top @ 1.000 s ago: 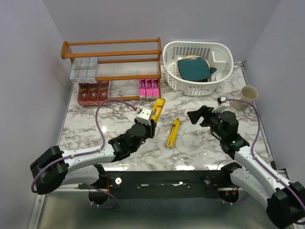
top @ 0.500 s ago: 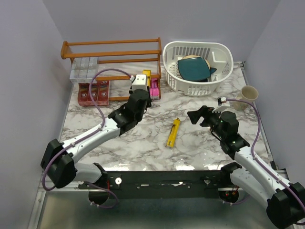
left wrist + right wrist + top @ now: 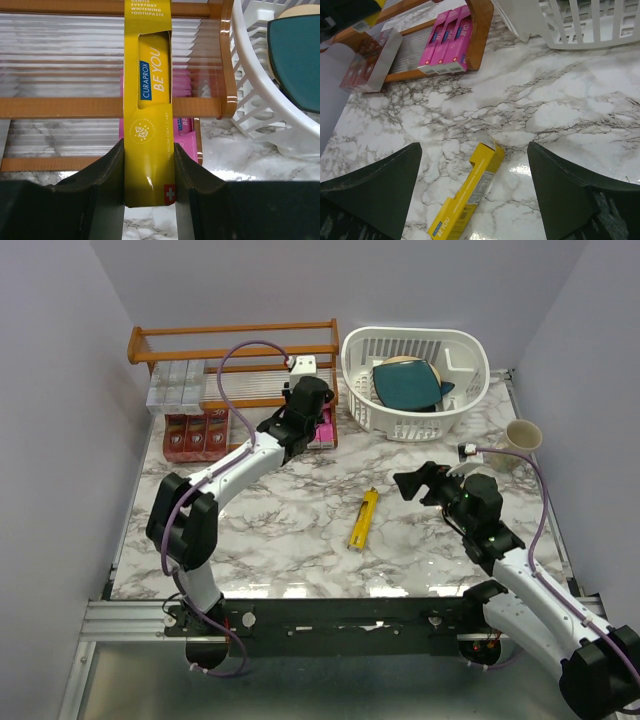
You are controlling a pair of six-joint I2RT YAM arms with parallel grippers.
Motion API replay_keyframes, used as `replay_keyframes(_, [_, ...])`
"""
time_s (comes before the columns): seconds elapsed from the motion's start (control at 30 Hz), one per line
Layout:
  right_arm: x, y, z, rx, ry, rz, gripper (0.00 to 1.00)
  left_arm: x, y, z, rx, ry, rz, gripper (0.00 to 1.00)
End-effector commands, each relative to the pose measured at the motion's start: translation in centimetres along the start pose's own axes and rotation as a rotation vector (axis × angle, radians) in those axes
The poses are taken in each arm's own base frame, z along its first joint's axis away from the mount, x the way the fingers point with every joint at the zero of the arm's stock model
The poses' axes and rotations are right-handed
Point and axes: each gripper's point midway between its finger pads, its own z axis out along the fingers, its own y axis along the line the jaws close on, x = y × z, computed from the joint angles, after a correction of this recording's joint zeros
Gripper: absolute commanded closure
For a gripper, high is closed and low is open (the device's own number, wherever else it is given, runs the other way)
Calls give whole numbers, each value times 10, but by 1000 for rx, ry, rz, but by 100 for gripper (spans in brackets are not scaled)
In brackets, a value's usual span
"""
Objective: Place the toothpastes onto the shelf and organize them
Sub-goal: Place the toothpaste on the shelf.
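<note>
yellow toothpaste carton [image 3: 148,100] clamped in left gripper [image 3: 148,150] over the shelf [image 3: 75,106]; right gripper [image 3: 474,147] wide, empty.

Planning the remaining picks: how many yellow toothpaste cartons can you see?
2. The held carton sits in the left tool at the shelf; the loose carton lies on the table. Others may be hidden.

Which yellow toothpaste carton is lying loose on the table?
The yellow carton on the table near the right gripper. The other yellow carton is clamped in the left gripper over the shelf.
</note>
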Motion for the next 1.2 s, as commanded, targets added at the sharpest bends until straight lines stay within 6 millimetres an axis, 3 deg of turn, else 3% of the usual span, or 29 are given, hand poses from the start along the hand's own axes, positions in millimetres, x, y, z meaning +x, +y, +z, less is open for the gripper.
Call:
replay_keyframes(0.0, [4, -4, 0, 13, 3, 2, 5, -23, -13, 21, 36, -57, -20, 58])
replay_keyframes(0.23, [8, -5, 2, 16, 18, 3, 5, -44, -30, 43, 70, -118, -31, 57])
replay_keyframes(0.63, [9, -6, 3, 21, 20, -1, 5, -30, -40, 83, 47, -43, 2, 47])
replay_keyframes(1.03, [8, -6, 3, 20, 19, 0, 5, -29, -51, 80, 114, -35, -25, 37])
replay_keyframes(1.17, [8, -6, 2, 21, 20, -1, 5, -38, -56, 71, 158, -58, -50, 28])
